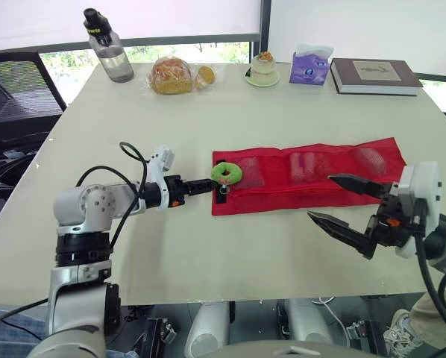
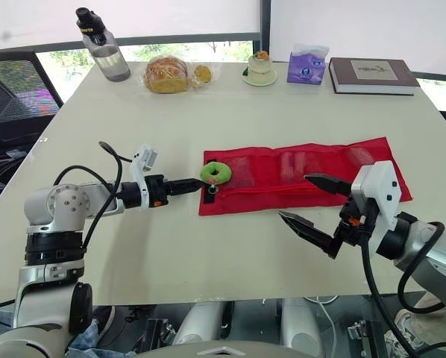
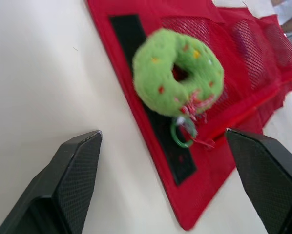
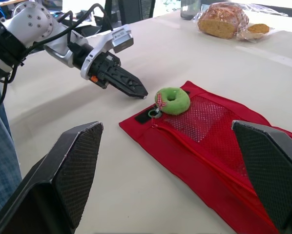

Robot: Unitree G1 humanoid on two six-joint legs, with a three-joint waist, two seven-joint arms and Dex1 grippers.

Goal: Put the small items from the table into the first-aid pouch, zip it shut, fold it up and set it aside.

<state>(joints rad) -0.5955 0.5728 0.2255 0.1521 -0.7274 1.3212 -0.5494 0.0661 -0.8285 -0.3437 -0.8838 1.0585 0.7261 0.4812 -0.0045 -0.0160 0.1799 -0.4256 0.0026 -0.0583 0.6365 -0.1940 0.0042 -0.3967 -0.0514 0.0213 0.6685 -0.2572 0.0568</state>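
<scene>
**Head view.** We are judging the main risk first. The green doughnut toy [image 1: 227, 173] is lying on top of the red pouch [image 1: 312, 175], at its left end and not inside a pocket. A low push from the left gripper [image 1: 202, 184] is therefore likely to slide the toy, or bunch the thin pouch across the counter [image 1: 208, 253], rather than lift anything. The left gripper is pointing at the toy from just beside it and is touching nothing. The right gripper [image 1: 320, 196] is hovering at the pouch's near edge, toward its right end, with its fingers spread wide and empty.

**Left wrist view.** We are noting a small ring [image 3: 180, 139] hanging at the toy's edge, resting on the pouch. A closing grip is liable to catch that ring or the mesh together with the toy. The left fingers [image 3: 73, 170] are standing far apart, with the toy lying beyond them and nothing between them.

**Right wrist view.** We are flagging a possible clash. If the right arm also reaches for the toy, the two grippers are likely to meet at that end of the pouch. The right fingers [image 4: 68, 170] are fully spread, framing the toy and pouch and holding nothing.
</scene>
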